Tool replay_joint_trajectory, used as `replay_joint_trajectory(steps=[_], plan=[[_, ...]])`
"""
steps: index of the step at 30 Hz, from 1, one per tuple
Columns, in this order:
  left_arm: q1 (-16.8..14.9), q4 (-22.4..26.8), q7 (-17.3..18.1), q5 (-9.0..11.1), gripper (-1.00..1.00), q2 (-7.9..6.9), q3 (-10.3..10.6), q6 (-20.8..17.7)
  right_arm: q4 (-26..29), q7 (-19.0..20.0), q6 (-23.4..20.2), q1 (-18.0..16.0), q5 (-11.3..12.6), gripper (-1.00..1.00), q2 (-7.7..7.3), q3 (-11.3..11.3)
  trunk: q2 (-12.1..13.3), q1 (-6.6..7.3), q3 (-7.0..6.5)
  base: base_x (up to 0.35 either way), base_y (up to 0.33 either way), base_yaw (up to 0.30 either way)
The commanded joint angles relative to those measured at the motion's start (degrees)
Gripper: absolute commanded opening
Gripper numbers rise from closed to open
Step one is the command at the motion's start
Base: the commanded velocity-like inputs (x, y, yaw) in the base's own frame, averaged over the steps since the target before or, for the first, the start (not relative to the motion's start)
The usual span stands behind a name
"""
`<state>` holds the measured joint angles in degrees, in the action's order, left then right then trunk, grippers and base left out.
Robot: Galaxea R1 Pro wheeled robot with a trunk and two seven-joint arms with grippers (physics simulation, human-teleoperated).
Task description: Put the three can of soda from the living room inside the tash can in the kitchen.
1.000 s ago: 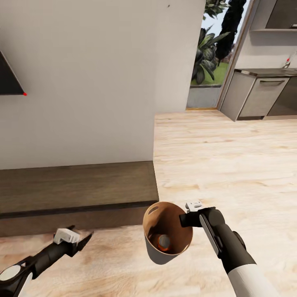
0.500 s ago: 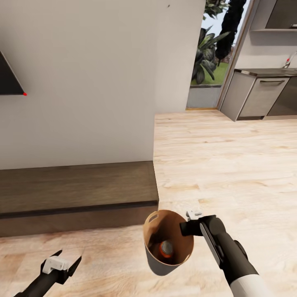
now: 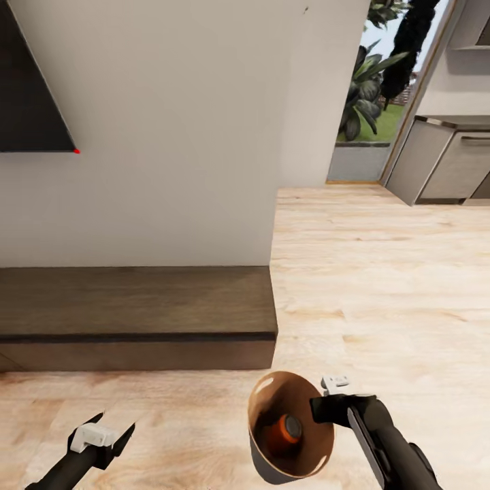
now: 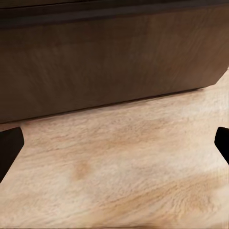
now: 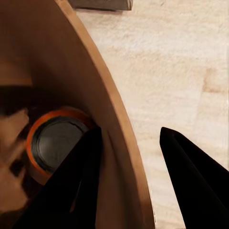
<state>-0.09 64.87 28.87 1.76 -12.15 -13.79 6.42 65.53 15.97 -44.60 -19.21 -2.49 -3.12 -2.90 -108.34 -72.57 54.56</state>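
a white wall [image 3: 170, 136] rose ahead, with the light plank floor [image 3: 381, 272] running past it to a doorway and grey kitchen cabinets [image 3: 442, 167]. a low dark wood ledge [image 3: 136, 306] lay along the wall's foot. the tash can [image 3: 262, 408] hung above the floor, its rim pinched between the right gripper's [image 3: 320, 406] fingers [image 5: 81, 186], one inside the wall and one outside. an orange can of soda [image 3: 284, 430] sat at its bottom. the left gripper [image 3: 102, 429] hovered over the floor, fingers spread and holding nothing.
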Motion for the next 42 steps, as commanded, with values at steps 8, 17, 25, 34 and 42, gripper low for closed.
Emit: replay_joint_trajectory(steps=[8,17,25,34,42], plan=[[0.0,0.29,0.05,-0.17,1.0,1.24,-0.01,0.0,-0.05,-0.3,-0.05,0.13,1.59,-1.0,0.36,-0.16,0.0,0.0,-0.01,-0.041,0.033,0.259],[0.0,0.63,0.05,-0.18,1.0,1.33,-0.01,0.0,-0.19,-0.41,-0.04,0.13,1.54,-1.0,0.47,-0.17,0.0,0.0,-0.01,-0.162,0.22,0.259],[0.0,0.94,-0.08,-0.1,1.0,1.34,-0.01,-0.45,-0.28,-0.49,-0.01,0.13,1.56,-1.0,0.47,-0.17,0.0,0.0,-0.01,0.018,0.283,0.259],[-0.02,0.87,-0.12,-0.09,1.0,1.34,-0.01,-0.71,-0.31,-0.39,1.19,0.68,1.65,-1.0,0.56,-0.54,0.0,0.0,-0.01,0.199,0.274,0.259],[-0.09,0.33,-0.21,-0.72,1.0,1.37,-0.01,-0.72,-0.47,-0.23,1.62,1.0,1.85,-1.0,0.64,-0.92,0.0,0.0,-0.01,0.246,0.249,0.259]])
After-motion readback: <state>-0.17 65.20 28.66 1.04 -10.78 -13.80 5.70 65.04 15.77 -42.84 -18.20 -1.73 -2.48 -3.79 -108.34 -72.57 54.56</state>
